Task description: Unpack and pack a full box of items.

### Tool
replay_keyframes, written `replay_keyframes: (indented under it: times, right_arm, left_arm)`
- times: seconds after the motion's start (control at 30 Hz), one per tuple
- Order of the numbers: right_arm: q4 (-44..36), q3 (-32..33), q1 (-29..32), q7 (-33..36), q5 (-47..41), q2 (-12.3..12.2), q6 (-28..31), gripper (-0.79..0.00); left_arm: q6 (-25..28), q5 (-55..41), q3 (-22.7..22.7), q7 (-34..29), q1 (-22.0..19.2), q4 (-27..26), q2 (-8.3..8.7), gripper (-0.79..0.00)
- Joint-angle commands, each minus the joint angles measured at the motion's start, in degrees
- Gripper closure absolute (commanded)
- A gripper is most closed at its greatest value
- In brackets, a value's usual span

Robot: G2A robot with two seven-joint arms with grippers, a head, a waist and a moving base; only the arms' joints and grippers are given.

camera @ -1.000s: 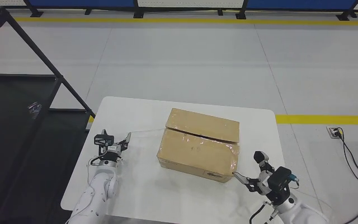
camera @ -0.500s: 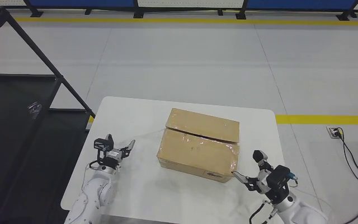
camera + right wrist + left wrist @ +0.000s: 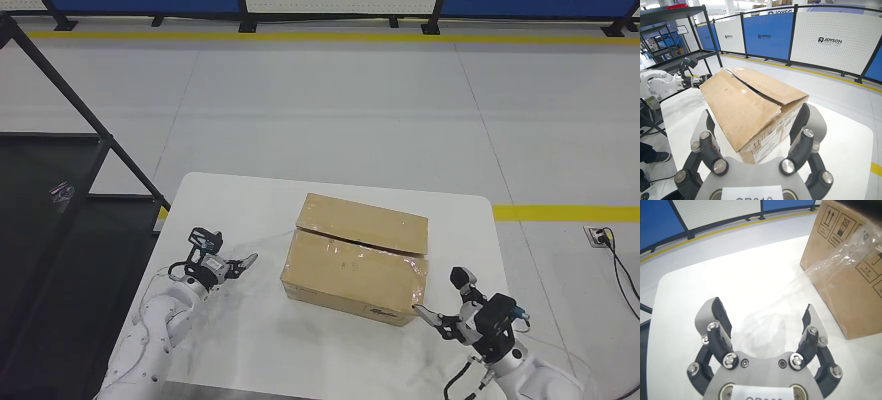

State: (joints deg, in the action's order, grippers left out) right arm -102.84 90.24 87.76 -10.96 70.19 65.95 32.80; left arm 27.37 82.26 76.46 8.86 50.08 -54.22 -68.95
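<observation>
A brown cardboard box sits in the middle of the white table, its top flaps down with a ragged seam between them. A strip of clear tape hangs off the box's left end and trails onto the table. My left gripper hovers low over the table just left of the box, open and holding nothing. My right gripper stands open at the box's front right corner; that corner lies just ahead of its open fingers, which do not touch it.
A black metal shelf rack stands close to the table's left edge. Bare table surface lies in front of the box and behind it. Fenced panels stand far off across the floor.
My left gripper has swung to the right, closer to the box's left end, and turned toward it. The right gripper and the box have hardly moved.
</observation>
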Motion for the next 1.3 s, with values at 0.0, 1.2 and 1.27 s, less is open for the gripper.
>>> replay_keyframes:
  times: [0.0,1.2,1.27]
  right_arm:
    - [-0.13,0.37,0.53,-0.30,-0.06,-0.05,-0.13,-0.785]
    - [-0.25,-1.21,-1.24,1.25,-0.41,-0.32,-0.57,-0.785]
    - [-0.03,-1.38,-1.58,1.37,-0.45,-0.34,-0.36,-0.785]
  left_arm:
    - [-1.40,2.62,-1.81,-0.02,-1.96,1.90,-0.29,-0.785]
    - [-33.01,-4.25,-5.86,11.34,-10.67,20.74,-5.36,-0.785]
    - [-34.05,-5.35,-5.23,11.03,-10.08,20.48,-5.37,-0.785]
